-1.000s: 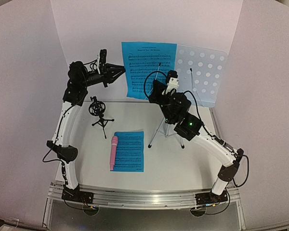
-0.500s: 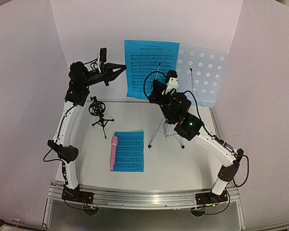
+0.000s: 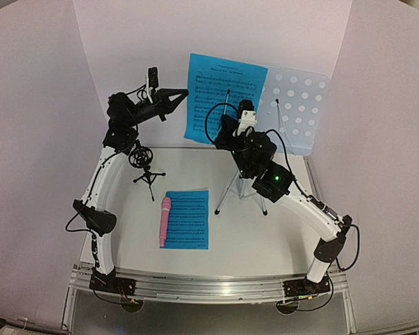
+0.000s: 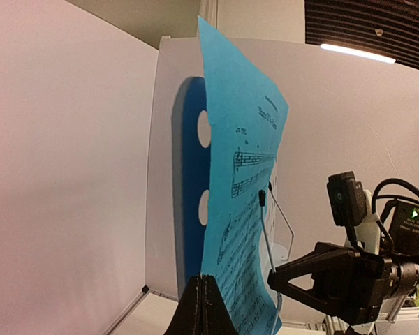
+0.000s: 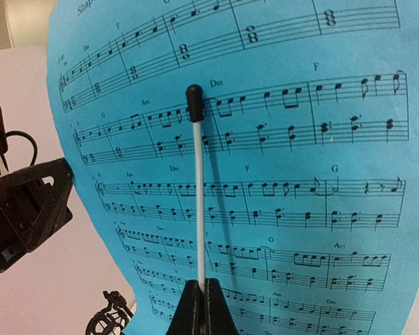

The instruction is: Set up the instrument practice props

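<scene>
Left arm [image 3: 101, 174] and right arm [image 3: 311, 209]: white tubular links between black joint housings, black cables looped alongside, black bases. Left gripper [image 3: 186, 91] is black with tapered fingers. A green indicator light [image 3: 274, 179] is lit on the right arm, at 3 o'clock in the overhead view.

Matt blue paper music sheets [image 3: 220, 101], pale painted-metal music stand [image 3: 298, 112], smooth pink plastic microphone [image 3: 165, 221]

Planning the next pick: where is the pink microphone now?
In the top view, the pink microphone lies left of centre, along the flat blue sheet's left edge.
</scene>
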Controlling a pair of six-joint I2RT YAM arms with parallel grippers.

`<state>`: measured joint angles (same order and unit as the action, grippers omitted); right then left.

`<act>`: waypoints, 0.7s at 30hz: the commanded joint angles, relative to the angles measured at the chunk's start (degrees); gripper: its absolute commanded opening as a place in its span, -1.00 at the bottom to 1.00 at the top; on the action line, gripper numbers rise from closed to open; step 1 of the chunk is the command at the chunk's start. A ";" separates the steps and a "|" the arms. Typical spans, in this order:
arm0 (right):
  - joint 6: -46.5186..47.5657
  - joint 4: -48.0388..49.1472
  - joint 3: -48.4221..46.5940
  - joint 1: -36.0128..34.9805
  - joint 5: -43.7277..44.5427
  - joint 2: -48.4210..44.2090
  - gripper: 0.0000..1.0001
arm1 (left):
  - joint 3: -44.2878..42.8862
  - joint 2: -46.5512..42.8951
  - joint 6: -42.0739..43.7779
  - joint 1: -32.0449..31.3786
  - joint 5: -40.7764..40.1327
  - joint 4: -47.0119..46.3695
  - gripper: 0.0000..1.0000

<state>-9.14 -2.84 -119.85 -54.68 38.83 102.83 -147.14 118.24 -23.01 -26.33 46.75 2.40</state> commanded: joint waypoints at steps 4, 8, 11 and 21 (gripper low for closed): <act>1.97 1.20 -3.14 -0.72 -0.94 0.02 -1.00 | 2.70 -0.87 -9.48 -0.08 -5.40 -14.12 -1.00; 2.94 1.18 -3.81 -0.71 -1.30 0.07 -1.00 | 5.39 -1.66 -12.11 -0.59 -6.82 -15.43 -1.00; 3.96 1.16 -4.20 -0.70 -1.12 0.09 -1.00 | 8.76 -2.34 -13.18 -1.83 -6.38 -18.97 -1.00; 4.90 0.87 -3.78 -0.72 -0.93 0.00 -1.00 | 9.83 -2.04 -13.18 -2.59 -6.74 -21.26 -1.00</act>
<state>-5.32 -4.69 -121.40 -54.72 38.74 103.07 -137.84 117.95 -35.05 -28.60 40.25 -15.10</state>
